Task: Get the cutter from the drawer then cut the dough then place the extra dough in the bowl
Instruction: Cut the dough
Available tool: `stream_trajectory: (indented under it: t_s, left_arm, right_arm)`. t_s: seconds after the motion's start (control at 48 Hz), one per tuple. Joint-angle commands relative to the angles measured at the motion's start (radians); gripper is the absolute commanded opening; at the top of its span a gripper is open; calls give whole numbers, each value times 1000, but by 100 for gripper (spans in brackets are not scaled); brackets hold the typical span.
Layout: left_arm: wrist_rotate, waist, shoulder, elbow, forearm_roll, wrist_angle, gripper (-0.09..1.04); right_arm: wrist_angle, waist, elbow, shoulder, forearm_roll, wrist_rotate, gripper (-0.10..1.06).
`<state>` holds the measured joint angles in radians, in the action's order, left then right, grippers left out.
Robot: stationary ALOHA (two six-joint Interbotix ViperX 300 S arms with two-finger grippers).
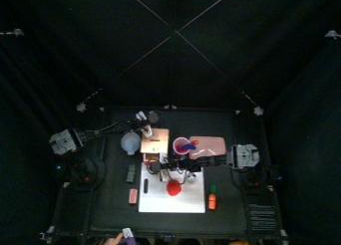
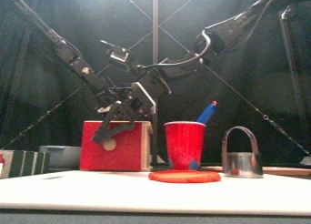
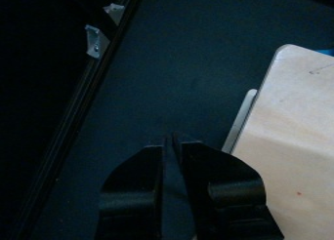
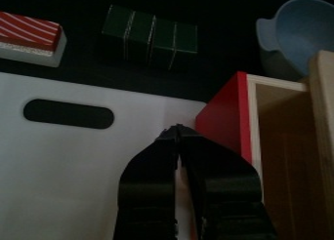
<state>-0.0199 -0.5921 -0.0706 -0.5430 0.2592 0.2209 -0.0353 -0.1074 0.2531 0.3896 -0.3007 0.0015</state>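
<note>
Both sets of jaws are pinched together, empty: left gripper (image 3: pixel 170 142) and right gripper (image 4: pixel 174 133) hang by the pale wooden box with red drawer front (image 2: pixel 115 147), left of the red plastic cup (image 2: pixel 186 144). Already out, the round metal cutter with wire handle (image 2: pixel 243 156) stands right of the cup. The flat red dough disc (image 2: pixel 185 177) before the cup looks uncut. Cutting, then scraps to the blue-grey bowl (image 4: pixel 303 29), is left.

A flat red dough disc (image 2: pixel 185 177) lies on the white board (image 1: pixel 150 201), the metal cutter (image 2: pixel 243 155) upright toward its right edge, and the red-fronted wooden box (image 2: pixel 115 146) and blue-grey bowl (image 1: pixel 131 142) by its back edge.
</note>
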Motion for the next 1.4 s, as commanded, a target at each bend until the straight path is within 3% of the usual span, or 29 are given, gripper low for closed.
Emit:
stream_trajectory:
  t_s: [0.021, 0.125, 0.375, 0.562, 0.688, 0.979, 1.167, 1.396]
  left_arm:
    - [-2, 18, 2, 9, -6, 0, 59]
    - [0, 18, 2, 9, -8, 0, 59]
    - [0, 18, 3, 9, -40, -5, 59]
    - [5, 12, 31, 12, -40, -29, 59]
    - [5, 9, 80, 9, -44, -78, 59]
    - [3, 11, 196, 0, -61, -169, 59]
    - [5, 43, 265, -75, -61, -341, 59]
    - [8, 198, 331, -265, -169, -678, 59]
  right_arm:
    - [3, -41, -43, -20, -38, -5, 38]
    - [3, -72, -58, -11, -66, -3, 38]
    - [5, -74, -78, -29, -97, -3, 38]
    - [5, 14, -86, -84, -83, 11, 38]
    - [5, 69, -32, -163, -9, 11, 38]
    - [91, 121, 261, -437, 232, 11, 38]
    - [252, 127, 425, -595, 264, 11, 45]
    - [388, 141, 477, -640, 279, 9, 71]
